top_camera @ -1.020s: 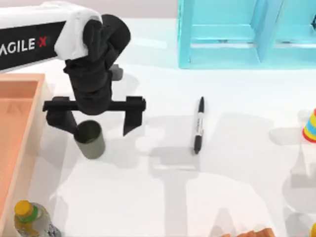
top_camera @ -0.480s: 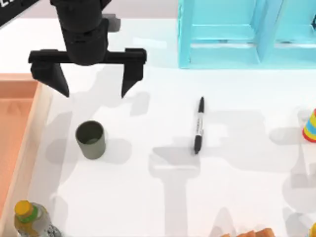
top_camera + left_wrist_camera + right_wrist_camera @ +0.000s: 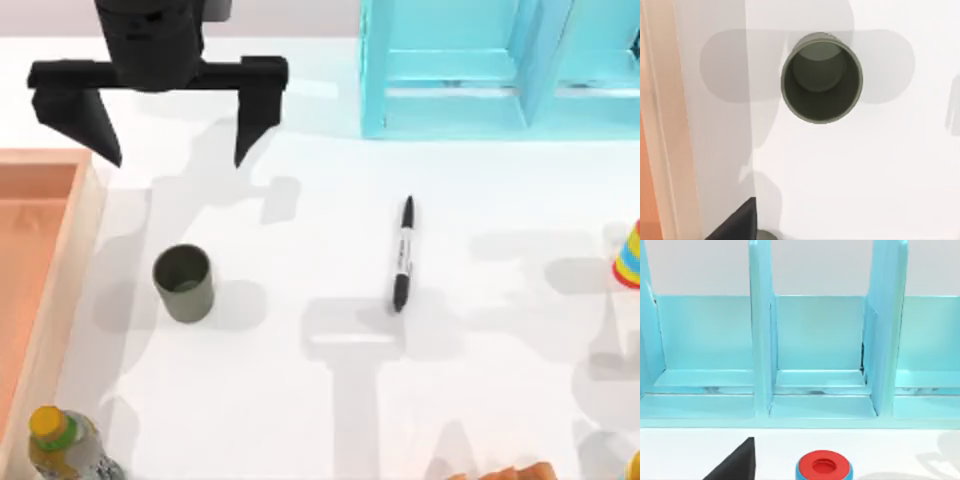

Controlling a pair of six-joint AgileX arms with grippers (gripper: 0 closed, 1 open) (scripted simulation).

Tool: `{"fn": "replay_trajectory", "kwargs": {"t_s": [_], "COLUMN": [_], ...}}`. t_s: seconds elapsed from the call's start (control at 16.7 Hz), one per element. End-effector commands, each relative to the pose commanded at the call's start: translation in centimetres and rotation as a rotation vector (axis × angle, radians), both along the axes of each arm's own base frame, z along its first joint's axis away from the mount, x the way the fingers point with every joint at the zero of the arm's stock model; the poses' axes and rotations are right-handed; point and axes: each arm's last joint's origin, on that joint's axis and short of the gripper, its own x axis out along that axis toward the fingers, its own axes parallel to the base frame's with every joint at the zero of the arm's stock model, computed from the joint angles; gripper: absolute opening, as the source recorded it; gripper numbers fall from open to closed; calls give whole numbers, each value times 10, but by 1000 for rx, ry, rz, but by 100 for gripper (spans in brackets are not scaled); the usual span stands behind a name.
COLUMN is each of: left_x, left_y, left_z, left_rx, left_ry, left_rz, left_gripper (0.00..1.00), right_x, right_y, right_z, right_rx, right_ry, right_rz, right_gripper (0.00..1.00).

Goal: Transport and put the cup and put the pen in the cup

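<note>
Two things wait apart on our bench (image 3: 300,420), the cup (image 3: 183,283) upright near the left side, mouth ready for the pen (image 3: 402,254) lying flat toward the middle, while our left pincer (image 3: 166,155) hangs high above, spread wide, touching nothing.

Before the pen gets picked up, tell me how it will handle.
The pen lies flat on the white table, apart from the cup. Its round, slim barrel would probably roll if nudged sideways. It looks stiff and likely light. A grip across the smooth barrel might slip, and the tapered end could twist it askew.
</note>
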Motion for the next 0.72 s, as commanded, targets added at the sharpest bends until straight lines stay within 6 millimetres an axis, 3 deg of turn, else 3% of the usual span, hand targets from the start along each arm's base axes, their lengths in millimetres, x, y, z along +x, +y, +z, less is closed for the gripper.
{"fn": "replay_trajectory", "kwargs": {"t_s": [0.18, 0.36, 0.72], "left_x": [3, 19, 53], "left_y": [-4, -32, -124], "left_z": [-3, -18, -110], "left_rx": [-7, -50, -148], "left_ry": [0, -4, 55], "left_rz": [-1, -31, -117], "left_gripper": [100, 100, 100], "right_x": [0, 0, 0], "right_y": [0, 0, 0], "right_z": [0, 0, 0], "right_rx": [0, 0, 0], "right_ry": [0, 0, 0], "right_rz": [0, 0, 0], "right_gripper": [100, 100, 100]}}
